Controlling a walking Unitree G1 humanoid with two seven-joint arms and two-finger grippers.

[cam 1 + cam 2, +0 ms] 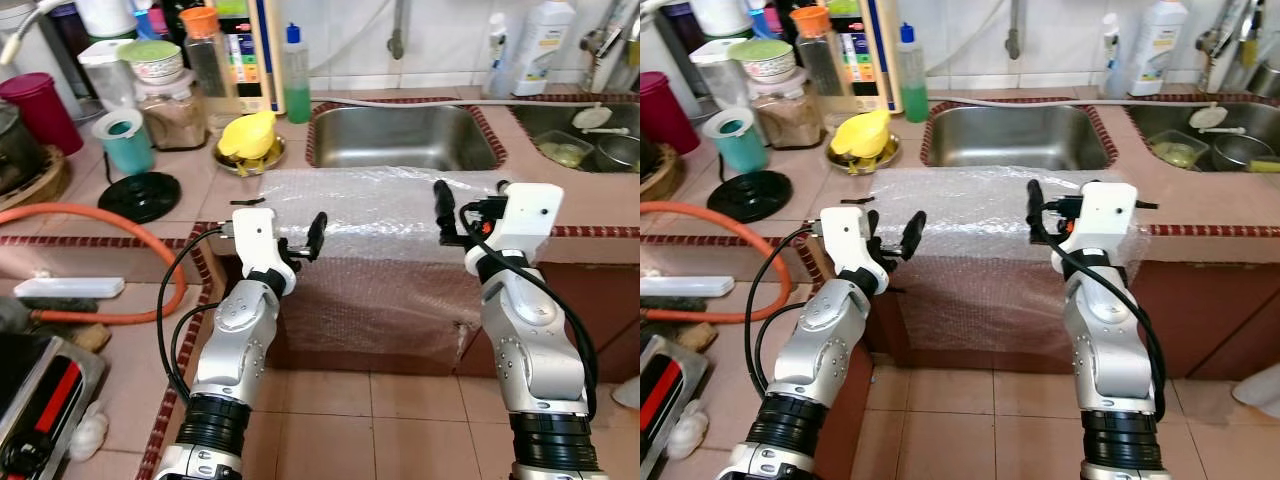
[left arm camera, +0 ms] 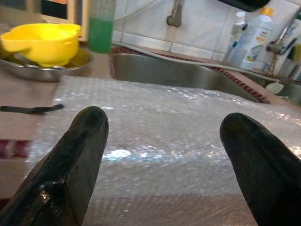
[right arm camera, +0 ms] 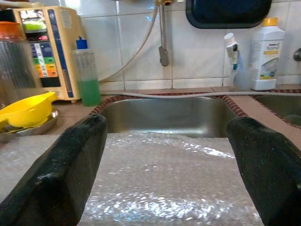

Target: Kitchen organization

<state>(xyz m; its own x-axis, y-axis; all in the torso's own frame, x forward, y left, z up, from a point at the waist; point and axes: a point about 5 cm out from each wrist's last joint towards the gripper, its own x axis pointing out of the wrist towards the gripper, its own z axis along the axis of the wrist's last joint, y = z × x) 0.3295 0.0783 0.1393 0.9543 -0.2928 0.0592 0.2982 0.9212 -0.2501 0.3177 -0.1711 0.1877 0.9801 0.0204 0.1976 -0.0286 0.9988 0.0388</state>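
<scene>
The left tool (image 1: pixel 318 237) and right tool (image 1: pixel 443 205), fingers apart and holding nothing, hover at the near edge of the bubble wrap sheet (image 1: pixel 380 205), which is draped over the desk (image 1: pixel 225 185) front of the sink (image 1: pixel 400 135). This looks like the approach step; next, each tool would need to close on the sheet's edge.

Both silver arms reach forward at chest height, elbows bent, wrists level. The left gripper (image 1: pixel 304 238) and right gripper (image 1: pixel 447 212) point ahead, each with its jaws spread wide and holding nothing.
</scene>
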